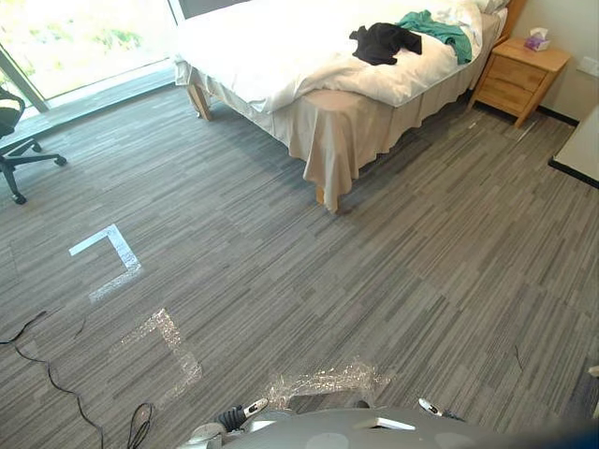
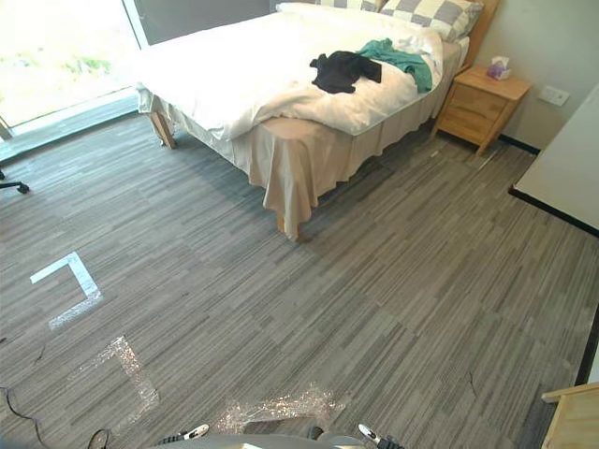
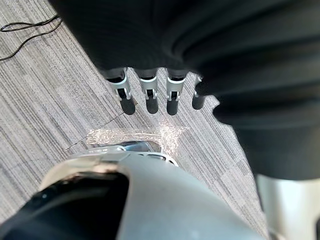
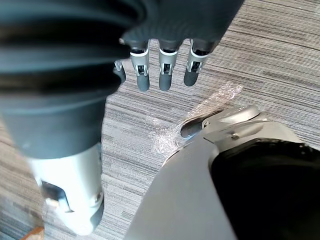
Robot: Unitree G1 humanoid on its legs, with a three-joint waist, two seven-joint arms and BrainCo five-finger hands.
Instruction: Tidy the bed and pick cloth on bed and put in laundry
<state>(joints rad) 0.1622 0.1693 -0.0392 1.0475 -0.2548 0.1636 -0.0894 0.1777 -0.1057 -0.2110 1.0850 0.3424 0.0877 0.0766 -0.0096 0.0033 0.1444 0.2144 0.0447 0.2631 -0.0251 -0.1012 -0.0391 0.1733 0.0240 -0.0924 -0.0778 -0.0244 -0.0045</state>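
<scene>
The left hand hangs over the grey carpet, its fingers straight, spread slightly and holding nothing; just past their dark tips a crinkled shiny tape patch lies on the floor; far off to the left of those fingers stands a black office chair, and nearer them a white tape corner is stuck to the carpet; well ahead of both hands' fingertips is the bed under a white duvet; the black cloth lies bunched on the duvet near the pillow end, touching the green cloth just to its right, both far out of the fingers' reach; beyond them stands a wooden nightstand with a tissue box on top; the right hand hangs likewise, fingers straight and empty above the same tape patch.
</scene>
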